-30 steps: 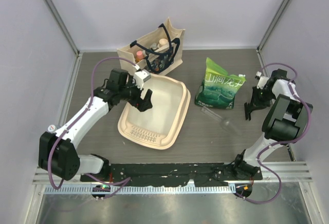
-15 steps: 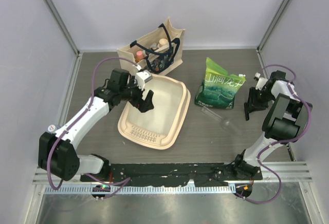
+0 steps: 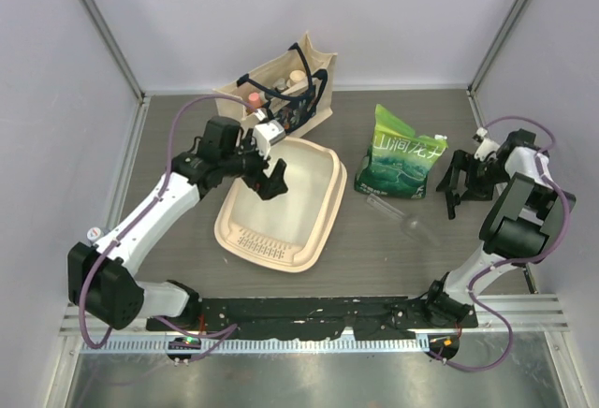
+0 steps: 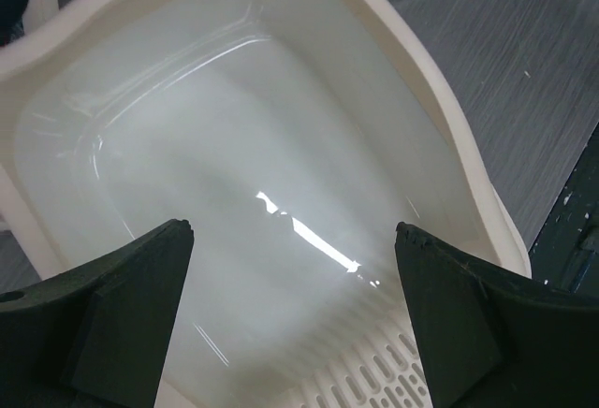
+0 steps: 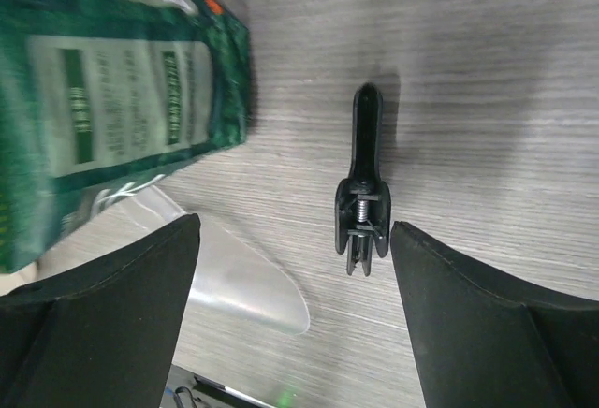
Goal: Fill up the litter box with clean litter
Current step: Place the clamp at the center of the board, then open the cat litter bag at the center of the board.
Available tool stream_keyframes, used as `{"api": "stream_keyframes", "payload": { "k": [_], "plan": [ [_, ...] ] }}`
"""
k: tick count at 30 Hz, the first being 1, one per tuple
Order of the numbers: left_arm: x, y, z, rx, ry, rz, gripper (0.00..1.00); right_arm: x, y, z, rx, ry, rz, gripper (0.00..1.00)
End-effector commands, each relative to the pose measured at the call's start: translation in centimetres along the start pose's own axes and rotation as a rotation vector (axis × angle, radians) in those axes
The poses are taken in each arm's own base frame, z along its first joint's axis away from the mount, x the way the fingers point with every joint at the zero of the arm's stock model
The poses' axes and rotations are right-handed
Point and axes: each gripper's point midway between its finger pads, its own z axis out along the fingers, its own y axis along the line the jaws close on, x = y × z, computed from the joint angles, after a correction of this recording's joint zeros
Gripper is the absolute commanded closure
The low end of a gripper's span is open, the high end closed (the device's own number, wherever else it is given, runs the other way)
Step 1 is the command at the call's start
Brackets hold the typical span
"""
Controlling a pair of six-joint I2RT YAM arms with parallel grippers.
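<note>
- Your left claw hangs wide open over the litter box and grips nothing. I think it is moving toward the tote bag behind the box.
- The litter box lies flat on the surface between the two arms, with its slotted end toward the arm bases. Its floor is bare, so no clean litter is in it yet.
- Your right claw is also spread wide and empty, above a black clip that lies on the surface beside the green bag.
- The clean litter is not visible; probably it is inside that bag, near the box's right side.
- A clear scoop lies just beside the bag, handy for transfer.
</note>
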Motion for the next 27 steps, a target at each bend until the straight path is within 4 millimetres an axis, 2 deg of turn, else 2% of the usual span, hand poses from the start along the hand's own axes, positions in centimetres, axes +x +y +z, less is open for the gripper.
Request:
{"api": "stream_keyframes", "payload": {
  "k": [1, 5, 6, 8, 9, 10, 11, 13, 14, 16, 20, 21, 22, 23, 24, 25, 27],
  "plan": [
    [-3.7, -0.9, -1.3, 0.025, -0.074, 0.078, 0.05, -3.0, 3.1, -3.6, -0.118, -0.126, -0.009, 0.11],
    [-5.3, -1.3, -1.3, 0.032, -0.097, 0.095, 0.05, -3.1, 3.7, -4.1, -0.160, -0.134, -0.007, 0.11],
    [-6.2, -1.4, -1.6, 0.031, -0.117, 0.102, 0.05, -3.4, 3.7, -4.6, -0.177, -0.150, 0.002, 0.11],
    [-7.5, -1.4, -1.4, 0.028, -0.144, 0.066, 0.04, -4.8, 4.2, -6.2, -0.216, -0.214, 0.010, 0.11],
    [-8.8, -1.5, -1.6, 0.035, -0.171, 0.048, 0.04, -5.7, 5.1, -7.1, -0.282, -0.257, 0.016, 0.11],
    [-9.6, -1.8, -1.4, 0.049, -0.189, 0.034, 0.04, -7.1, 5.4, -8.3, -0.319, -0.304, 0.027, 0.11],
    [-9.9, -1.8, -0.7, 0.062, -0.184, 0.012, 0.04, -7.8, 6.0, -9.0, -0.362, -0.325, 0.027, 0.11],
    [-11.9, -2.6, -0.4, 0.087, -0.219, -0.001, 0.04, -9.8, 8.2, -11.0, -0.495, -0.375, 0.017, 0.12],
    [-12.5, -3.0, 0.0, 0.101, -0.225, -0.026, 0.04, -10.4, 8.5, -10.9, -0.547, -0.373, 0.030, 0.12],
    [-14.0, -3.5, 1.3, 0.128, -0.243, -0.050, 0.04, -11.9, 10.0, -12.4, -0.663, -0.393, 0.025, 0.12],
    [-16.3, -3.6, 3.9, 0.182, -0.264, -0.159, 0.04, -13.5, 10.9, -11.6, -0.719, -0.353, 0.049, 0.12],
    [-17.5, -3.5, 4.1, 0.188, -0.293, -0.169, 0.04, -13.7, 11.0, -11.2, -0.722, -0.341, 0.047, 0.12],
    [-17.5, -3.5, 5.2, 0.199, -0.285, -0.199, 0.04, -14.0, 11.3, -11.0, -0.723, -0.338, 0.037, 0.12],
    [-17.7, -3.5, 5.8, 0.204, -0.285, -0.201, 0.04, -14.2, 11.6, -10.5, -0.729, -0.325, 0.034, 0.12],
    [-18.8, -3.8, 5.8, 0.210, -0.302, -0.188, 0.04, -14.2, 12.2, -9.5, -0.744, -0.292, 0.049, 0.12],
    [-18.5, -3.8, 7.1, 0.218, -0.282, -0.191, 0.03, -14.4, 12.4, -8.9, -0.747, -0.280, 0.050, 0.12],
    [-19.2, -3.9, 7.6, 0.224, -0.287, -0.166, 0.03, -14.6, 13.2, -7.5, -0.734, -0.253, 0.028, 0.12]
  ]
}}
